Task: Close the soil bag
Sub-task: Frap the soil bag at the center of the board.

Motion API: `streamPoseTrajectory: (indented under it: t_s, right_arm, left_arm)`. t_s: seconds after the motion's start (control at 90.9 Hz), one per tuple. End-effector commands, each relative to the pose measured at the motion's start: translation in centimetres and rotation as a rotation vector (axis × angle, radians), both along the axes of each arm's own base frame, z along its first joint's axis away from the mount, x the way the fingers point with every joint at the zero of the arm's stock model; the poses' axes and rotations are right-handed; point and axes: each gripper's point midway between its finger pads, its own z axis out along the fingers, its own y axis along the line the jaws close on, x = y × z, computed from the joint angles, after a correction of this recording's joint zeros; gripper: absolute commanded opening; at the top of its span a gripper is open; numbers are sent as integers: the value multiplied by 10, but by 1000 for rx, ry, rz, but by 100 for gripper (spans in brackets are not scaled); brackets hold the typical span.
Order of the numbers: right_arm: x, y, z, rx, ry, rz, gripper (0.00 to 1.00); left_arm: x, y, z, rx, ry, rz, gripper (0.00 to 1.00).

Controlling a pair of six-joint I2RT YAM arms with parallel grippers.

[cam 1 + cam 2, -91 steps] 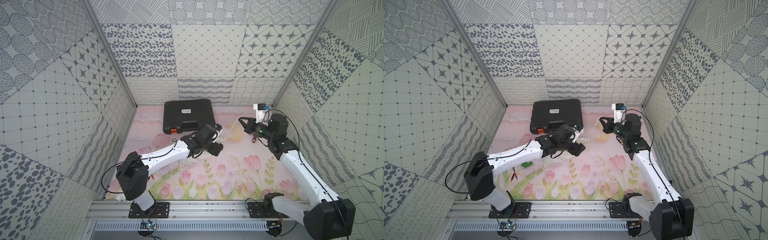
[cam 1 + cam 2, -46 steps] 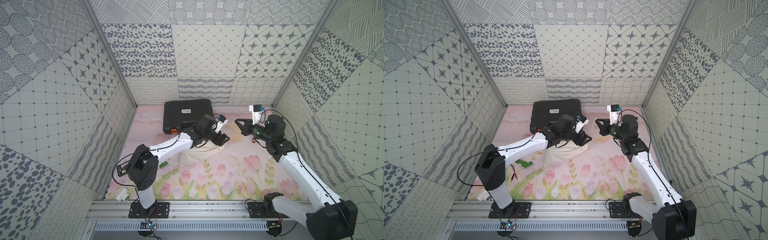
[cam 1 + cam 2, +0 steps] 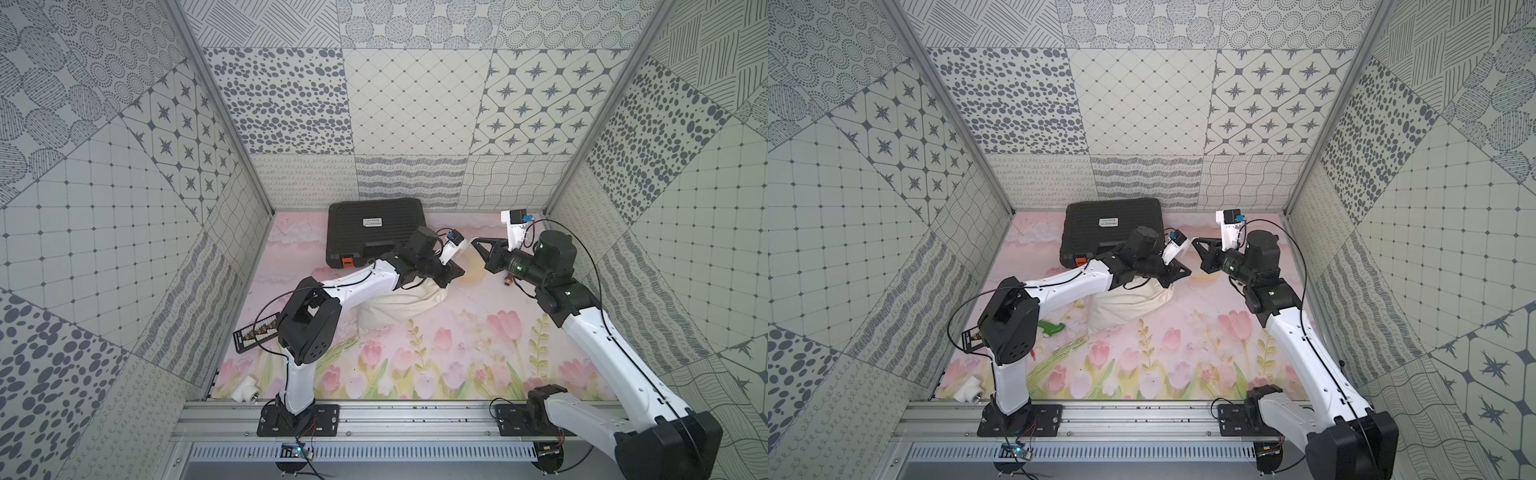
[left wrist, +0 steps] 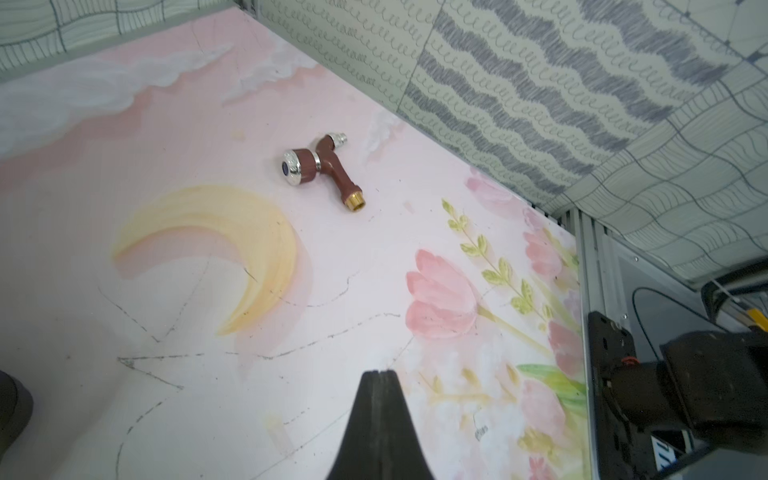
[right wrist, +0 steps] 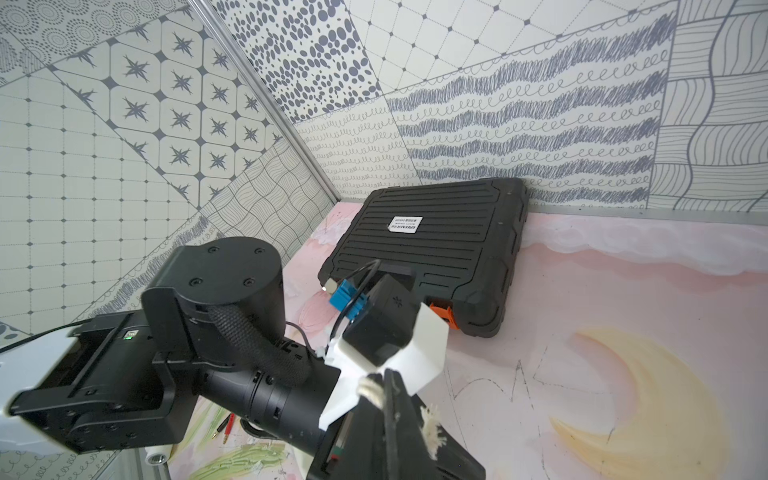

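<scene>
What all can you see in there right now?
mat: one, pink floral, floor
soil bag: one, cream, mid-mat
cord: one, cream, frayed, pinched by right gripper
case: one, black, orange latch, mat's back
tap: one, brown, mat's right side
card strip: one, black, mat's left edge
pipe fitting: one, white, front-left corner
green item: one, green, mat's left, partly hidden
left gripper: one, black, shut, by bag
right gripper: one, black, shut on cord
</scene>
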Motion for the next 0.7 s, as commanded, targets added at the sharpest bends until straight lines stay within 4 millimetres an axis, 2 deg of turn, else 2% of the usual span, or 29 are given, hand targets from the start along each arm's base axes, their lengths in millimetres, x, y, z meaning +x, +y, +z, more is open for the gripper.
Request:
streamPoseTrajectory:
  t_s: [0.0,0.132,0.242,0.418,0.539,0.693]
  right_arm:
    - [4,-10,62,7,-185,-44,0]
    - [16,-22,79,4,-215,-100,0]
    - [30,-34,85,-4,-222,-161,0]
    - [44,-43,92,-1,-225,-208,0]
    - [54,-53,99,4,-230,-249,0]
    - [66,-75,107,18,-235,-310,0]
  left_arm:
    - [-35,17,-36,52,102,-68,0]
    - [-67,42,-68,137,198,-72,0]
    - [-97,63,-97,227,262,-71,0]
    - [-134,75,-135,390,352,-101,0]
    - [-151,84,-152,498,392,-107,0]
    - [-174,97,-168,589,470,-134,0]
